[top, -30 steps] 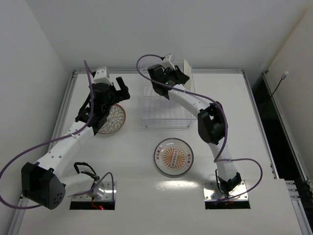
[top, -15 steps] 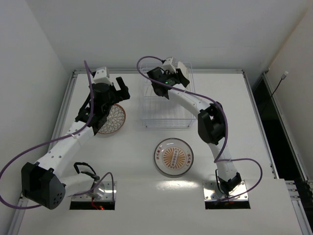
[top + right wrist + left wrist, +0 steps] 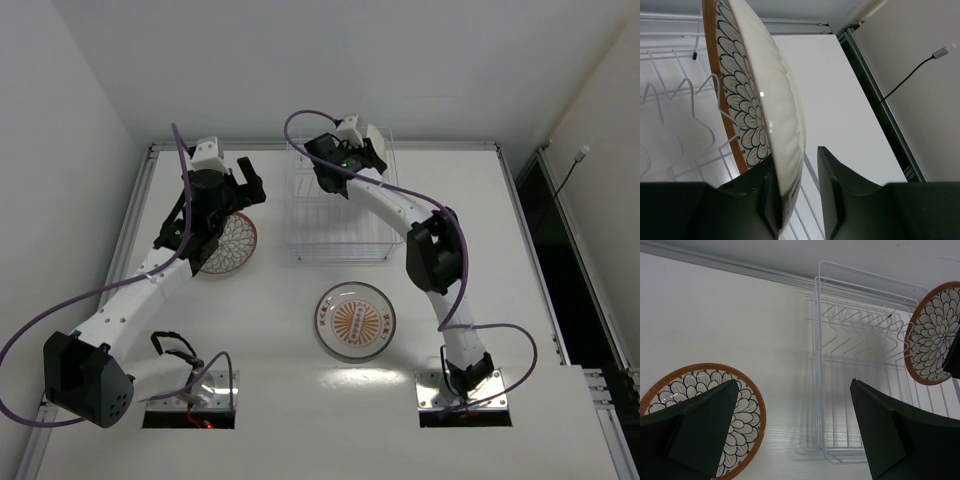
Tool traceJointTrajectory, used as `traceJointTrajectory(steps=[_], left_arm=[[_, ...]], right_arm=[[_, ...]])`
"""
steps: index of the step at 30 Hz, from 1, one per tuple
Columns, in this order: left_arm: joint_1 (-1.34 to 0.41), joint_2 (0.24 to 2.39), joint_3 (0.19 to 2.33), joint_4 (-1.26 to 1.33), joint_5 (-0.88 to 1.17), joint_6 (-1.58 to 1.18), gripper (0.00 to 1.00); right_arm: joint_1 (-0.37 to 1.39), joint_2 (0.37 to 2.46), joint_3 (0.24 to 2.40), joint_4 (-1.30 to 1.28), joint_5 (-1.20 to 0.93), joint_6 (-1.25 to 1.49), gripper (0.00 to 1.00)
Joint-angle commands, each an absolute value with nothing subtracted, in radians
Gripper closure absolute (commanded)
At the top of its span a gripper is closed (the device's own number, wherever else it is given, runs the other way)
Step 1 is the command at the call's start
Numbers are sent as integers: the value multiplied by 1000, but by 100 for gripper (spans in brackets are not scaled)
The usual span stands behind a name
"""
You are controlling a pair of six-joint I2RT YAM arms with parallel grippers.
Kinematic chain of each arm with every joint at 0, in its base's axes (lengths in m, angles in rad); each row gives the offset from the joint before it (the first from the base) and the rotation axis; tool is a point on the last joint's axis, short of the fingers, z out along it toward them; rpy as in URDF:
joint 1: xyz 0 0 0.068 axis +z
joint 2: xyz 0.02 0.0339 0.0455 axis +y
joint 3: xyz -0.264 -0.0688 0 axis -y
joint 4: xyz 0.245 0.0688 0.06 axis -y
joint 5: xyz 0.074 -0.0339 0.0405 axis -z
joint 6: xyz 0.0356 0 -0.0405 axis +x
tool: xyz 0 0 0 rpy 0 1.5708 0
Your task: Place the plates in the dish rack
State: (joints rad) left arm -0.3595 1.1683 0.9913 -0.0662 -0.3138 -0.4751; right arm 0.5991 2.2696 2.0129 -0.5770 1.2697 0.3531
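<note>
A petal-pattern plate [image 3: 376, 141] stands on edge in the far right slots of the white wire dish rack [image 3: 340, 215]. My right gripper [image 3: 360, 152] straddles its rim. In the right wrist view the plate [image 3: 765, 100] rests against the left finger, and a gap shows between its cream back and the right finger [image 3: 840, 185], so the gripper [image 3: 797, 162] is open. A second petal plate [image 3: 228, 243] lies flat on the table left of the rack. My left gripper [image 3: 243, 182] hovers open and empty above it [image 3: 792, 385]. A sunburst plate [image 3: 354, 320] lies flat in front of the rack.
In the left wrist view the rack [image 3: 860, 365] is ahead, with the standing plate [image 3: 935, 335] at its right end and the flat plate [image 3: 747, 415] at lower left. The table's raised back rail [image 3: 450, 147] runs just behind the rack.
My right gripper has lowered the petal plate from above the rack's far right corner down into the slots. The left arm has not moved.
</note>
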Motion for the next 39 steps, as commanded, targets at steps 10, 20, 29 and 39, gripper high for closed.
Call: traceJointTrajectory(steps=[10,20,29,39], left_arm=[[-367,1140,999,-37,-314,-468,6],[-367,1140,999,-37,-314,-468,6],[-367,1140,999,-37,-314,-468,6],[-367,1140,999,-37,-314,-468,6]], right_arm=[[534,2194,2074,-476,1192,241,100],[523,2223,2154,-416,1115,110,100],[532,2243,2085,-449,1017,193,100],[532,2295,2049,-502,968,264,100]])
